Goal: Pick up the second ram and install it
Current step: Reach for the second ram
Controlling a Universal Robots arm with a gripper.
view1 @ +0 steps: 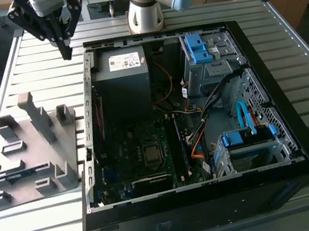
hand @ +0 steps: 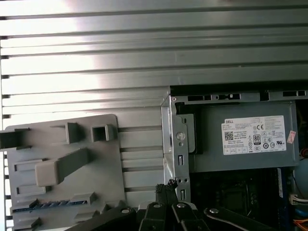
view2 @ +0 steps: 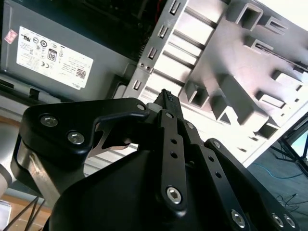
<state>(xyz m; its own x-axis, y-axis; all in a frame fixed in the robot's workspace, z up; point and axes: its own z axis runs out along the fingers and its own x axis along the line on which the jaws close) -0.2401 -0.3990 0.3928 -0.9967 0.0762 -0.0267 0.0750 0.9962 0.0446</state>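
Note:
The second ram [view1: 19,176] is a dark, narrow stick resting on edge in a slot of the grey fixture block [view1: 37,146], on the exterior view's left. In the first wrist view the second ram [hand: 44,206] is a bluish strip near the fixture block's [hand: 62,144] lower edge. My gripper [view1: 66,52] hangs above the slatted table, just beyond the case's back left corner and well away from the stick. Its black fingers [view2: 167,98] meet at the tips with nothing between them. The gripper [hand: 166,188] pokes in at the edge of the first wrist view.
An open computer case [view1: 254,60] lies on the slatted metal table [view1: 29,58], showing the motherboard [view1: 142,146], the power supply [view1: 120,71] and blue drive brackets [view1: 198,48]. The arm's base [view1: 145,12] stands behind the case.

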